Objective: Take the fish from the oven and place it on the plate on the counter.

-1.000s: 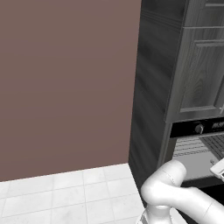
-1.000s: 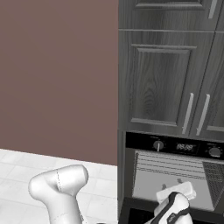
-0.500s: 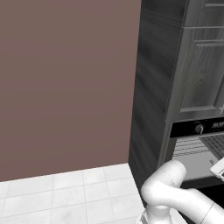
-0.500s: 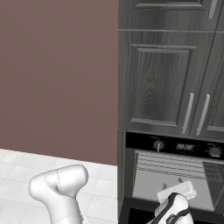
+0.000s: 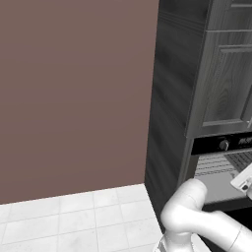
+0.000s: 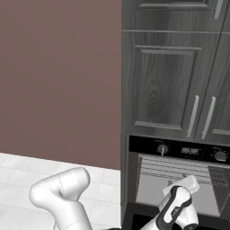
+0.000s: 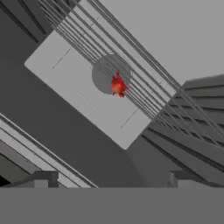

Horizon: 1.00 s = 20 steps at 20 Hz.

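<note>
The oven (image 6: 179,150) is open, with its black control panel above a lit cavity and grey wire racks (image 6: 170,168). In the hand view a tiny red-orange fish (image 7: 118,85) lies on the rack wires, in front of a round darker patch of a light grey oven panel. My gripper (image 7: 114,177) is open, both dark fingertips (image 7: 43,177) well short of the fish, nothing between them. From the right base view my white hand (image 6: 180,189) reaches into the oven mouth; the left base view catches it at the right edge (image 5: 243,179). The plate and counter are out of view.
Dark grey wood-grain cabinets (image 6: 166,76) with vertical handles (image 6: 193,117) stand above the oven. A brown wall (image 5: 74,93) and white tiled floor (image 5: 74,221) lie to the left. The oven's side wall and lower rack rails (image 7: 26,140) flank the gripper.
The hand has edged slightly up and deeper toward the oven cavity. The jaws have spread a touch wider.
</note>
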Tool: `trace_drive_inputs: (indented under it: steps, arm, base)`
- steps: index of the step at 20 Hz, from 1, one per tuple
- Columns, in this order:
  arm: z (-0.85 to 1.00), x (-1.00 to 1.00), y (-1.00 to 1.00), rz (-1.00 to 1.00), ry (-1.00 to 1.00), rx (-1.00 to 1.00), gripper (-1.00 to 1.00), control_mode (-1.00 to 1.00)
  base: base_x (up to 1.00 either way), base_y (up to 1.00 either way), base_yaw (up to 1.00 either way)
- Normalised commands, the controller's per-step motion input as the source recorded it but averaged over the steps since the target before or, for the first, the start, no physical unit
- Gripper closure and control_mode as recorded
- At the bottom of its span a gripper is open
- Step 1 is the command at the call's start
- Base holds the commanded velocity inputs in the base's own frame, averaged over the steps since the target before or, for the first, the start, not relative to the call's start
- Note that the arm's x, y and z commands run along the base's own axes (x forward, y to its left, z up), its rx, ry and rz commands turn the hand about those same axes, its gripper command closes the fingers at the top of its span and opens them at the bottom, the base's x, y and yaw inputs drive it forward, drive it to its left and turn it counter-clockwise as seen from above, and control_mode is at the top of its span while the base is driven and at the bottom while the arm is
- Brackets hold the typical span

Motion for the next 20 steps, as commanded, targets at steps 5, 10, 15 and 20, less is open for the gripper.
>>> trace_drive_inputs:
  steps: [5,10,15,20]
  arm:
    - [-0.17,0.39,-0.10,0.00,0.00,-0.03,-1.00,-1.00]
    - [-0.27,0.07,-0.04,0.00,0.00,-0.02,-1.00,-1.00]
    - [-0.32,0.00,0.00,0.00,0.00,-0.02,-1.00,-1.00]
    - [-0.36,0.13,0.00,0.01,0.00,-0.02,-1.00,-1.00]
  base:
    - [0.00,0.00,0.00]
    - [0.00,0.00,0.00]
    - [0.00,0.00,0.00]
    - [0.00,0.00,0.00]
